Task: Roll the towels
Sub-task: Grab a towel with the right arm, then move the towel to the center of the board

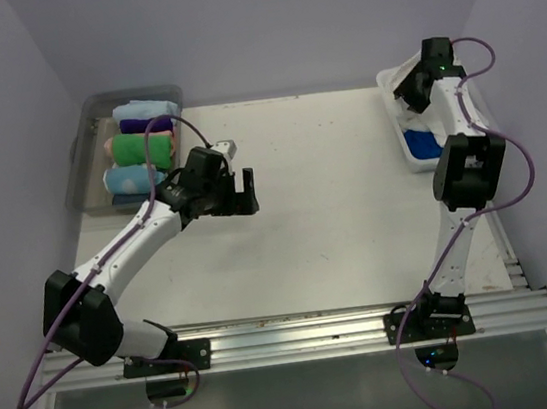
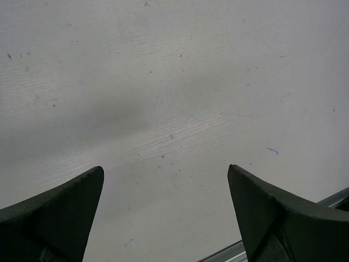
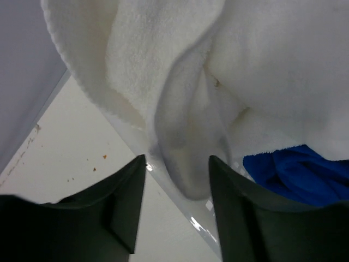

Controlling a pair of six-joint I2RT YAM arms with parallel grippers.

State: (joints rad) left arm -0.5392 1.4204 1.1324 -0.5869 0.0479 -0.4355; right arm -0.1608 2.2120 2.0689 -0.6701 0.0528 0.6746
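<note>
The white towel [image 3: 262, 65] lies bunched in a white tray [image 1: 410, 154] at the table's far right, with the royal blue towel [image 3: 300, 174] beside it in the same tray [image 3: 180, 202]. From above, the white towel [image 1: 390, 80] fills the tray's far end and the blue towel [image 1: 422, 142] its near end. My right gripper [image 3: 177, 159] is down at the tray's rim, its jaws apart on either side of a hanging fold of the white towel. My left gripper [image 2: 165, 168] hovers wide open over bare table, left of the middle [image 1: 245, 193].
A clear bin [image 1: 81, 159] at the far left holds several rolled towels [image 1: 140, 146] in green, pale blue and other colours. Walls close in on the left, back and right. A metal rail [image 1: 320, 329] runs along the near edge.
</note>
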